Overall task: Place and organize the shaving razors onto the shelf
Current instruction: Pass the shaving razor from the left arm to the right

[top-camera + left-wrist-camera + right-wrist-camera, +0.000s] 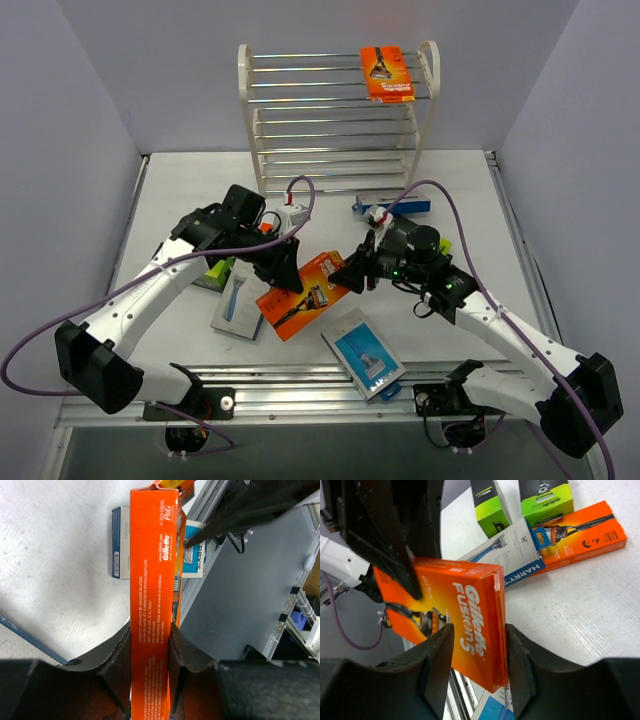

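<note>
The seemingly light, stiff orange pack (152, 555), mid-frame, is clamped edgewise by the left gripper (150, 632); the right gripper's (479, 632) hold cannot be told.

White table (180, 190) is carrying a rod shelf (330, 140) at its far edge, with an orange pack (387, 73) lying at the right of the top tier. Lying on the table: a blue pack (392, 208) near the shelf foot; two green boxes (492, 511), left; a grey pack (237, 305) touching a second orange pack (292, 315); a blue-grey pack (365, 352), near centre.
</note>
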`<state>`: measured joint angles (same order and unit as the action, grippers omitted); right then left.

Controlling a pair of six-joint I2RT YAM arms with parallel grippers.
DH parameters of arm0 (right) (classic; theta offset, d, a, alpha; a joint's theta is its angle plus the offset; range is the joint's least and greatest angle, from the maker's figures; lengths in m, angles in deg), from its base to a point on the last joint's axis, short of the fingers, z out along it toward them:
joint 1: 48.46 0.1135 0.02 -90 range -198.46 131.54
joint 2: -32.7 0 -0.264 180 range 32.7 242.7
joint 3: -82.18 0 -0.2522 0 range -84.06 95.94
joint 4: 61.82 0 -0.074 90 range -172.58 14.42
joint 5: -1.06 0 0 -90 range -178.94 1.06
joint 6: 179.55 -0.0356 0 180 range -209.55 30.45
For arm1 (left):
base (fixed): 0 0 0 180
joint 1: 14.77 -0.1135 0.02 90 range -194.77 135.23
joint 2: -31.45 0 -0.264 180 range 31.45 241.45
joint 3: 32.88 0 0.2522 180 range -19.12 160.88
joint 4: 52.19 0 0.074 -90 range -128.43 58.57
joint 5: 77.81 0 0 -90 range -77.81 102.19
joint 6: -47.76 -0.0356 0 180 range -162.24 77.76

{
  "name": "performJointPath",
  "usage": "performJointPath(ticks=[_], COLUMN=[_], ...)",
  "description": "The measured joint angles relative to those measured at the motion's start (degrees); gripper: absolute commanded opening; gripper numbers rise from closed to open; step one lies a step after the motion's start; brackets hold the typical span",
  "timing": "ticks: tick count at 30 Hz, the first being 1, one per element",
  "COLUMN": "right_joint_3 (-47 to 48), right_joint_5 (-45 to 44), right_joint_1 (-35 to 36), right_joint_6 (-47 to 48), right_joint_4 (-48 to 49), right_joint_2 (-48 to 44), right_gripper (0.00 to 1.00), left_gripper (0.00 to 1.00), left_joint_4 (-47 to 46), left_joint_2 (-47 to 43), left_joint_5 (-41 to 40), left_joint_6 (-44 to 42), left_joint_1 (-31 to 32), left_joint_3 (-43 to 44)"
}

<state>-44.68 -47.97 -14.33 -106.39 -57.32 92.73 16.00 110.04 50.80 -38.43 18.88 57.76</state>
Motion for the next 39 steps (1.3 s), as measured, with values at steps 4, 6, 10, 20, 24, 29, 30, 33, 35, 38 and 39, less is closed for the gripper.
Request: performJointPath(ticks=[4,6,10,20,24,29,30,33,35,38,39], right_joint_3=[0.00,0.00,0.00,0.00,0.00,0.00,0.00,-0.09,-0.20,-0.28,-0.28], right_joint_5=[1.49,1.99,2.45,0.63,0.44,1.73,2.14,2.93,3.15,3.50,3.54], right_joint_1=[0.15,0.15,0.20,-0.72,-3.78,-5.88,-5.90,-5.97,-5.97,-5.97,-5.97], right_joint_6=[-0.55,-0.52,-0.52,-0.46,-0.98,-1.64,-1.77,-2.08,-2.27,-2.47,-2.47], right_joint_4=[1.03,1.27,1.22,-0.98,-1.92,-1.75,-1.66,-1.36,-1.27,-1.01,-0.96], right_joint_2=[-0.57,-0.74,-0.74,-2.69,-5.57,-6.34,-6.01,-5.14,-4.96,-4.94,-4.94], right_gripper=[0.53,0.54,0.55,0.58,0.58,0.57,0.57,0.57,0.57,0.57,0.57], left_gripper=[0.02,0.02,0.02,0.02,0.02,0.02,0.02,0.02,0.02,0.02,0.02], left_joint_4=[-1.99,-2.43,-2.51,-4.28,-6.56,-7.96,-7.93,-7.93,-7.89,-7.98,-8.04], left_joint_2=[-1.03,-1.25,-1.36,-1.36,-1.36,-1.29,-1.20,-0.90,-0.76,-0.50,-0.31], left_joint_5=[0.09,0.26,0.66,1.16,1.27,1.05,1.05,1.14,1.40,2.86,3.45], left_joint_6=[-0.26,-0.52,-1.38,-1.57,-1.55,-1.53,-1.53,-1.55,-1.53,-1.38,-1.31], left_joint_1=[-0.59,-0.81,-1.01,-1.40,-1.60,-2.01,-2.05,-2.05,-2.05,-2.10,-2.10], left_joint_3=[-0.59,-0.61,-0.61,-0.57,-0.48,-0.39,-0.31,0.17,0.46,0.90,1.16])
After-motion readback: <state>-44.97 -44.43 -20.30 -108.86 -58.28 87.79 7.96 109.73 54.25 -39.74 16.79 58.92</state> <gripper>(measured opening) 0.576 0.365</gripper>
